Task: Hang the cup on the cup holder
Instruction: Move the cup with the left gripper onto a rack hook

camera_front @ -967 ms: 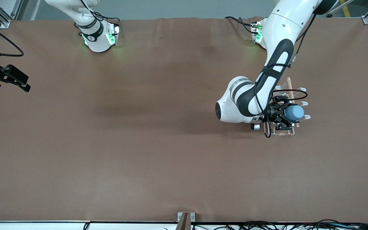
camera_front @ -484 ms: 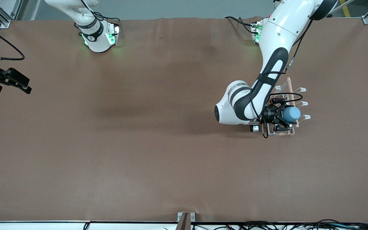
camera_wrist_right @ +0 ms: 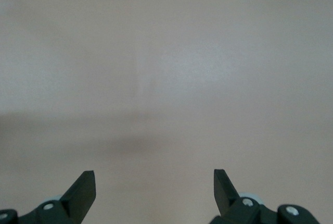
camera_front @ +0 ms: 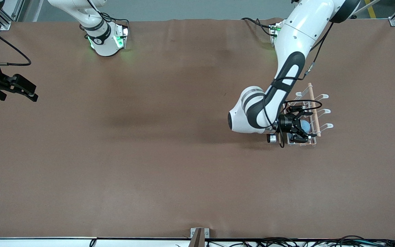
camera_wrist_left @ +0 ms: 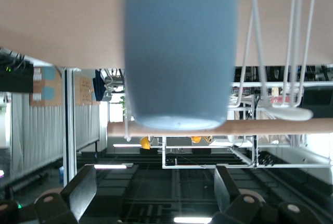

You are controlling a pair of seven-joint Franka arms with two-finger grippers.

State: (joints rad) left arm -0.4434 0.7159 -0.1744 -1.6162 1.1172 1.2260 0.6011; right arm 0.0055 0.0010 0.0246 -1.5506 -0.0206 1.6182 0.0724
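Brown worktop (camera_front: 170, 164) carried the white wire holder (camera_front: 323, 111) toward the left arm's end. Its wooden rod (camera_wrist_left: 62, 127) lay across the top. On that holder hung the blue cup (camera_wrist_left: 179, 52), free of any grip. The left gripper (camera_front: 297, 129) stood beside it, fingers (camera_wrist_left: 80, 190) spread. The right gripper (camera_front: 24, 92) waited open over the worktop's other end.

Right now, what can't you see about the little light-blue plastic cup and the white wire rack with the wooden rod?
- Which prong is inside the light-blue plastic cup: left wrist view, the cup's own wall hides it.
- The cup's mouth: cut off by that view's edge.
- Most of the cup and part of the white wire rack: front view, the open left gripper covers them.
- The waiting open right gripper: its arm is cut off by the front view's edge.
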